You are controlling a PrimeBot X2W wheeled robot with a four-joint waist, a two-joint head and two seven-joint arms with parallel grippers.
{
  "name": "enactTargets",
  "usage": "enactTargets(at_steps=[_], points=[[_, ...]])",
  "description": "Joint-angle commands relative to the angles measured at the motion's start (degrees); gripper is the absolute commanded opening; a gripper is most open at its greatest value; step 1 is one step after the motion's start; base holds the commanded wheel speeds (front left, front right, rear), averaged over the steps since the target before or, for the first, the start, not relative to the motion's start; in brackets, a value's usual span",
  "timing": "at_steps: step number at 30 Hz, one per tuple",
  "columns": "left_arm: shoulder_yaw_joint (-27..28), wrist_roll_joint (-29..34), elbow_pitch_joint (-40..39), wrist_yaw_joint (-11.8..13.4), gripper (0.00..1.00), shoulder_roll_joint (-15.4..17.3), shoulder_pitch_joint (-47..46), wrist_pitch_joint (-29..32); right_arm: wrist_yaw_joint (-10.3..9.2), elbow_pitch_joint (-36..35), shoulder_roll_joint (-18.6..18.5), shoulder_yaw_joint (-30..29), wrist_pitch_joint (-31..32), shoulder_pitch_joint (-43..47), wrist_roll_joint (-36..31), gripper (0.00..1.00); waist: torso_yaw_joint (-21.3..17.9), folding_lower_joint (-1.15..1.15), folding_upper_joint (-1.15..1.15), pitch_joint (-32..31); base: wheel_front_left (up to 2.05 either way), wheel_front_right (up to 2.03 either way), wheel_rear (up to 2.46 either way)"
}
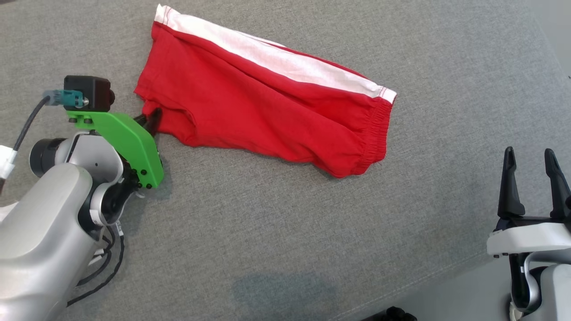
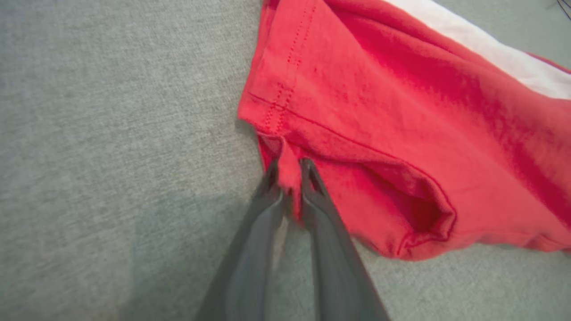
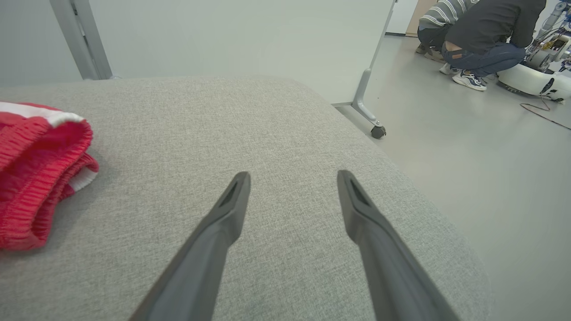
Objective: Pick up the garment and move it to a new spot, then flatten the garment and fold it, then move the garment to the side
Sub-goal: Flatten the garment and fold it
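A pair of red shorts [image 1: 263,107] with a white side stripe and an elastic waistband lies folded lengthwise across the grey padded surface [image 1: 285,232]. My left gripper [image 1: 149,119] is at the leg-hem corner on the left, shut on a pinch of the red fabric [image 2: 289,171]. The hem opening [image 2: 419,214] gapes beside the fingers [image 2: 314,187]. At the lower right, my right gripper [image 1: 531,162] stands open above the surface, apart from the shorts. The waistband end [image 3: 31,174] lies to the left of that gripper [image 3: 292,178].
The padded surface's right edge drops to a pale floor [image 3: 468,147]. A wheeled frame leg [image 3: 368,96] stands beside it. Two people crouch [image 3: 473,35] on the floor farther off, beside a white machine [image 3: 535,80].
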Motion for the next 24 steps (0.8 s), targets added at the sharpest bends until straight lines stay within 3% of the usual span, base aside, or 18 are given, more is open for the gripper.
enactTargets(at_steps=[1, 6, 13, 18, 24], points=[[-0.8, 0.2, -0.4, 0.3, 0.00, 0.0, 1.3, 0.6, -0.02, 0.2, -0.1, -0.4, -0.2, 0.7, 0.2, 1.00, 0.5, 0.00, 0.13, -0.5, 0.00, 0.00, 0.00], [-1.6, 1.7, -3.9, 1.3, 0.00, 1.5, 3.2, -0.4, -0.02, 1.0, -0.1, -1.2, -0.2, 2.4, -0.2, 1.00, 3.4, 0.00, 0.13, -2.0, 0.00, 0.00, 0.00], [-1.2, 2.1, -12.0, 5.4, 0.00, 1.0, 10.2, -5.3, -0.02, 1.3, -0.1, -1.4, -0.2, 4.0, -1.4, 1.00, 8.8, 0.00, 0.13, -3.8, 0.00, 0.00, 0.00], [-0.8, 1.9, -17.0, 9.4, 0.00, -1.1, 18.0, -11.6, -0.02, 0.7, -0.1, -1.0, -0.2, 4.0, -3.6, 1.00, 13.9, 0.00, 0.13, -5.0, 0.00, 0.00, 0.00], [-0.3, 0.9, -20.5, 12.1, 0.00, -3.6, 26.0, -17.9, -0.02, 0.0, -0.1, -0.7, -0.2, 4.4, -6.4, 1.00, 18.9, 0.00, 0.13, -6.5, 0.00, 0.00, 0.00]])
